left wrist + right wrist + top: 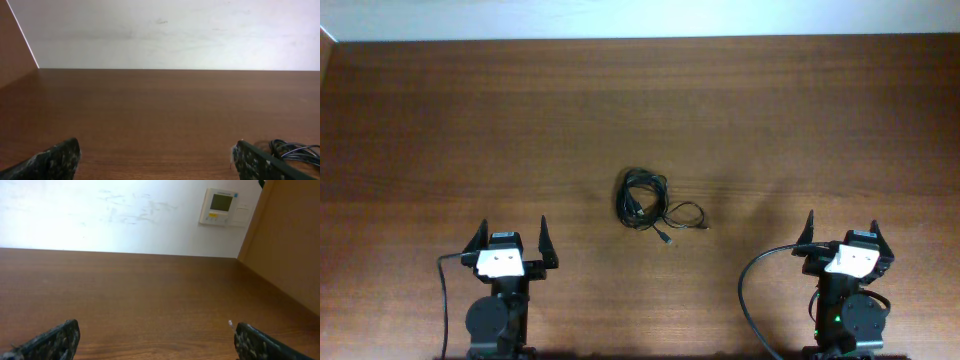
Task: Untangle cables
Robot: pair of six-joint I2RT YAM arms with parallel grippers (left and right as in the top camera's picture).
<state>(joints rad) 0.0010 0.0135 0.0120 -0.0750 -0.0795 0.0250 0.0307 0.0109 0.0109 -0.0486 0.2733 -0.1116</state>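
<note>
The cables (645, 203) lie as a small knotted black bundle in the middle of the wooden table, with a loose strand and a plug end trailing to the right. Part of the bundle shows at the lower right edge of the left wrist view (295, 151). My left gripper (511, 236) is open and empty at the near left, well short of the bundle; it also shows in the left wrist view (156, 155). My right gripper (843, 228) is open and empty at the near right; it also shows in the right wrist view (156, 335). The cables are out of the right wrist view.
Thicker black arm cables (752, 290) curve by each arm base at the front edge. A white wall runs along the table's far edge (170, 68). A wall thermostat (220, 206) and a wooden side panel (290, 245) are at the right.
</note>
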